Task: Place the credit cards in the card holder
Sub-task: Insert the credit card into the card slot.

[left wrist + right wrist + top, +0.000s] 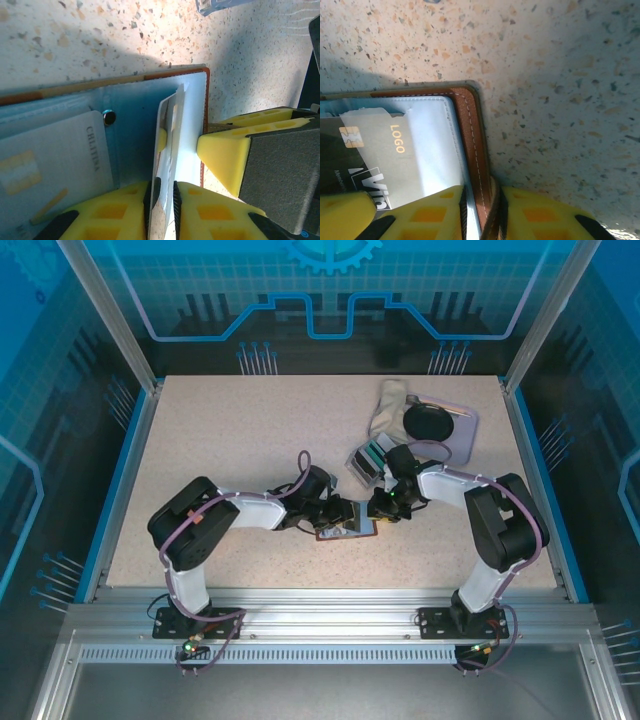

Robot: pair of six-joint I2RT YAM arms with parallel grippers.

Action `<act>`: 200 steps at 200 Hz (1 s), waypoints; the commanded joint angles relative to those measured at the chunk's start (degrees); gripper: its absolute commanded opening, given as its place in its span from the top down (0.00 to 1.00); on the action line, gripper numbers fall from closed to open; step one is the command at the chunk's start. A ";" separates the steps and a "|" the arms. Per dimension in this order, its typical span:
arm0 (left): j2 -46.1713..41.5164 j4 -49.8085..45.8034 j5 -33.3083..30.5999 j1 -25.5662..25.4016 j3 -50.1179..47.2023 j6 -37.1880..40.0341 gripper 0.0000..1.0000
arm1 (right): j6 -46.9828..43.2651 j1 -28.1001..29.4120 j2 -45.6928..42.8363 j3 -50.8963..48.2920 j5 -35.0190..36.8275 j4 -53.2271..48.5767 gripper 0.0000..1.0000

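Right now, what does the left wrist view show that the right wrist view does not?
Left wrist view: the left gripper pinching a pale card on edge over the card holder, plus a snap stud. Right wrist view: the right gripper clamping the holder's brown stitched rim, and a card printed LOGO. Both: the holder's pale blue lining on the table.

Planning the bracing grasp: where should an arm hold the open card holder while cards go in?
Grip the card holder by its brown stitched border, coming in from the table side. It lies open, and that rim runs clear of the pockets, so a grip there blocks nothing. The right gripper is clamped there now.
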 commanded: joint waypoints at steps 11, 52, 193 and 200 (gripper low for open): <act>-2.56 -6.30 -2.81 -0.42 0.30 1.42 0.77 | 0.17 -0.17 2.40 -1.59 0.13 0.51 0.76; -2.75 -6.98 -2.82 -0.38 0.41 1.42 0.78 | -0.09 -0.25 2.81 -1.19 -0.40 0.53 0.76; -3.70 -6.10 -1.86 -0.34 0.54 -0.85 0.91 | 1.25 -0.22 4.31 -2.01 -2.67 2.40 0.80; -3.44 -5.26 -1.32 -0.37 0.60 -1.75 0.91 | 1.56 -0.22 4.45 -2.18 -2.90 2.59 0.80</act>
